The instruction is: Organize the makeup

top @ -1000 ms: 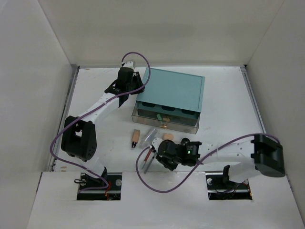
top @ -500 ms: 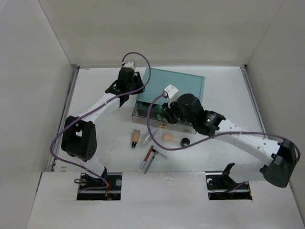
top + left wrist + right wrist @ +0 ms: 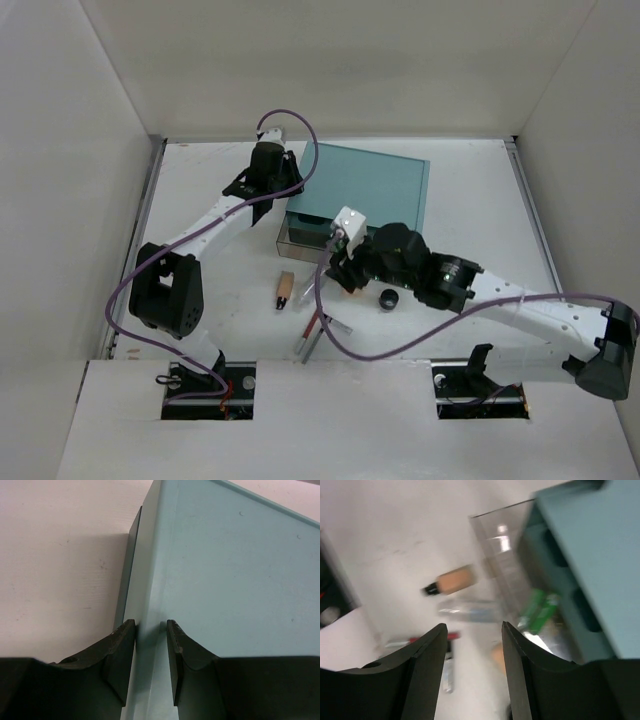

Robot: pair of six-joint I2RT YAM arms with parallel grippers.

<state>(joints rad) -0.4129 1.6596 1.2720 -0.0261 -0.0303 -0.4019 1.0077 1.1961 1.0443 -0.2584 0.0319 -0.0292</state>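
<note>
My right gripper [image 3: 336, 268] [image 3: 474, 625] hangs open and empty over the table just in front of the clear drawer [image 3: 502, 555]. Blurred below it lie the tan tube [image 3: 452, 582] [image 3: 286, 290], the clear tube [image 3: 470, 612], the peach sponge [image 3: 497, 657] and the red and grey pencils [image 3: 445, 652] [image 3: 316, 335]. Green tubes [image 3: 537, 611] lie inside the drawer. The black round jar [image 3: 388, 298] sits right of the gripper. My left gripper [image 3: 279, 185] [image 3: 150, 622] is nearly shut, with its fingertips astride the left top edge of the teal box [image 3: 225, 570].
The teal box [image 3: 365, 190] stands at the back of the table with its clear drawer [image 3: 300, 238] pulled out toward me. White walls enclose the table on three sides. The right arm's purple cable [image 3: 400, 350] loops low over the table near the pencils.
The right arm swung from beside the pencils up to the drawer, then dropped back just in front of it, and its jaws have widened. The left arm has not moved.
</note>
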